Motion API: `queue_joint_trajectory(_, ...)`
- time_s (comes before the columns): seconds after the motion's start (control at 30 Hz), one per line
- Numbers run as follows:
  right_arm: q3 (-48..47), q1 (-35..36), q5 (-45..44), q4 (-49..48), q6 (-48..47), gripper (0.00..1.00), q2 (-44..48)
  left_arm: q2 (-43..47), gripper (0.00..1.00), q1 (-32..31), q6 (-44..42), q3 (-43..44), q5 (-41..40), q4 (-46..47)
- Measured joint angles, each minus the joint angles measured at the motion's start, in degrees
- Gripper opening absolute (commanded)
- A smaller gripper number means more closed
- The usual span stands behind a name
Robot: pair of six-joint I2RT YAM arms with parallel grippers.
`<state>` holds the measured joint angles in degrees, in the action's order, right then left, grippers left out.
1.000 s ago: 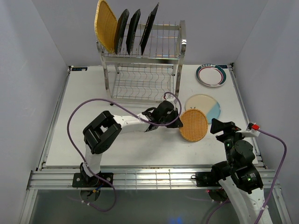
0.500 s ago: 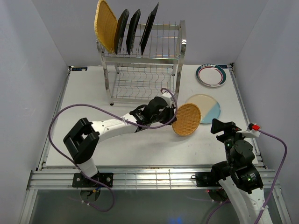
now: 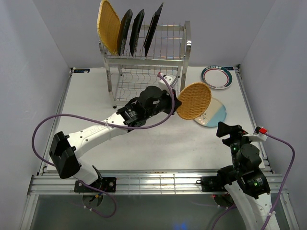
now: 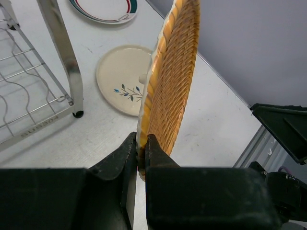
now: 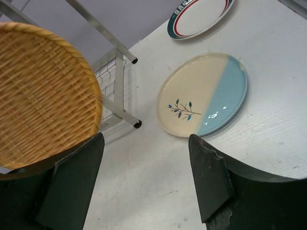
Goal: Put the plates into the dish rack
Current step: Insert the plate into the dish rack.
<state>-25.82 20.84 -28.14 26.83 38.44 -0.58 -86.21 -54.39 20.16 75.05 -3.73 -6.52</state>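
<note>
My left gripper [image 3: 176, 102] is shut on the edge of a woven orange-tan plate [image 3: 194, 100] and holds it up on edge above the table, right of the dish rack [image 3: 146, 62]. The left wrist view shows the same plate [image 4: 170, 76] clamped between my fingers [image 4: 127, 158]. The rack's top tier holds another woven plate [image 3: 108, 26] and three dark square plates [image 3: 138, 31], standing on edge. A cream-blue round plate [image 3: 215, 114] and a teal-rimmed white plate [image 3: 217, 77] lie flat on the table. My right gripper [image 3: 229, 129] is open and empty at the front right.
The rack's lower tier [image 3: 144, 88] holds nothing. A rack leg [image 5: 137, 124] stands close to the cream-blue plate [image 5: 204, 93]. The table's right edge [image 3: 249, 110] runs beside both round plates.
My left arm has lifted the woven plate off the table and carried it up and back toward the rack. In the top view it now hides the back left of the cream-blue plate instead of the front left. The right arm has not moved.
</note>
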Motion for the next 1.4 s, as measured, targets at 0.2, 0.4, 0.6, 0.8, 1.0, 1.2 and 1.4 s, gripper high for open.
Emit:
queue_joint_trajectory(0.2, 0.0, 0.0, 0.0, 0.0, 0.0, 0.77, 0.0, 0.5, 0.0, 0.0, -3.9, 6.1, -5.8, -2.1)
queue_joint_trajectory(0.4, 0.2, 0.0, 0.0, -0.4, 0.0, 0.77, 0.0, 0.4, 0.0, 0.0, -9.4, 13.2, -12.5, -2.5)
queue_joint_trajectory(0.6, 0.2, 0.0, 0.0, -0.4, 0.0, 0.77, 0.0, -1.0, 0.0, 0.0, -14.7, 21.3, -19.6, -2.5)
queue_joint_trajectory(0.8, 0.4, 0.0, 0.0, -0.4, 0.0, 0.77, 0.0, -6.3, 0.0, -0.1, -21.6, 29.1, -26.6, 0.2)
queue_joint_trajectory(1.0, 0.4, 0.0, 0.0, -0.4, 0.0, 0.77, 0.0, -8.5, 0.0, -0.4, -27.1, 29.3, -30.8, 2.8)
queue_joint_trajectory(1.2, 0.5, 0.0, 0.0, -0.4, 0.0, 0.77, 0.0, -9.3, 0.0, -1.2, -33.9, 30.0, -34.5, 9.2)
queue_joint_trajectory(1.4, 0.5, 0.0, 0.0, -0.4, 0.0, 0.77, 0.0, -9.7, 0.0, -1.7, -37.0, 32.9, -37.2, 12.5)
